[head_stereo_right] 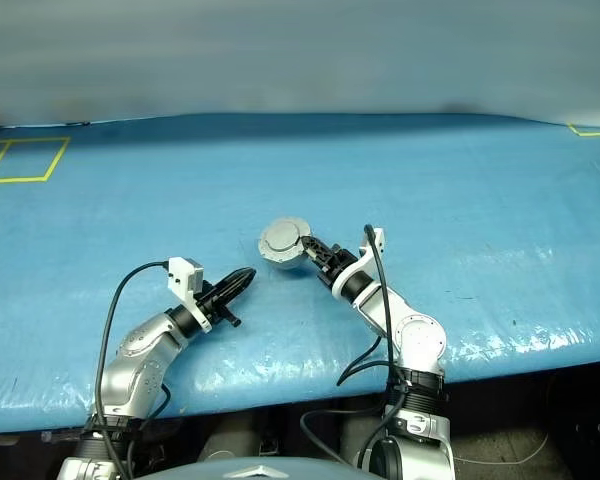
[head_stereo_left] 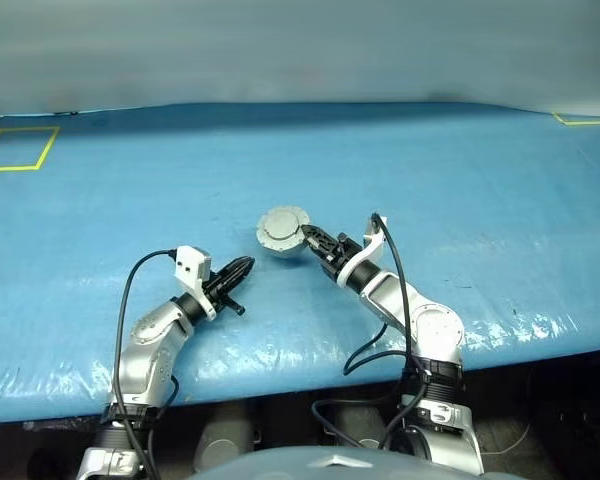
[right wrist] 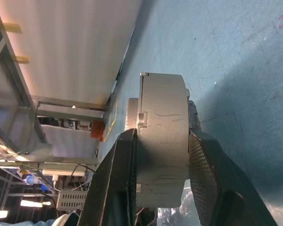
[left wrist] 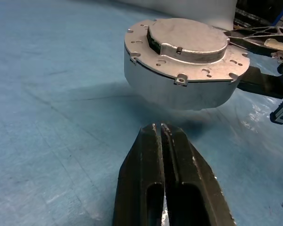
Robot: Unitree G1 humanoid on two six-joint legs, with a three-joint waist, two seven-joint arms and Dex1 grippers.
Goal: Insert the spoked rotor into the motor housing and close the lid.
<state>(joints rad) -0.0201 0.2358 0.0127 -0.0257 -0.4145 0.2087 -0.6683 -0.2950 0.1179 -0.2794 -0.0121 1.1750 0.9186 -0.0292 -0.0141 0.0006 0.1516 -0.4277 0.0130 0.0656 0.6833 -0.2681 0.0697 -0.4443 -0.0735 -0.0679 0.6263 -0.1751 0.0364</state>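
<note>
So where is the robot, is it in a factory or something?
Probably a workshop or test lab. It works at a big table under a blue plastic sheet with yellow tape squares. The right wrist view shows metal shelving with cables and boxes behind.

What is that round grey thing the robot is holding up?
Look at the middle of the blue table, just beyond the right claw. Pinched there is the motor housing, closed by its lid. It is the sole round grey metal object around.
</note>
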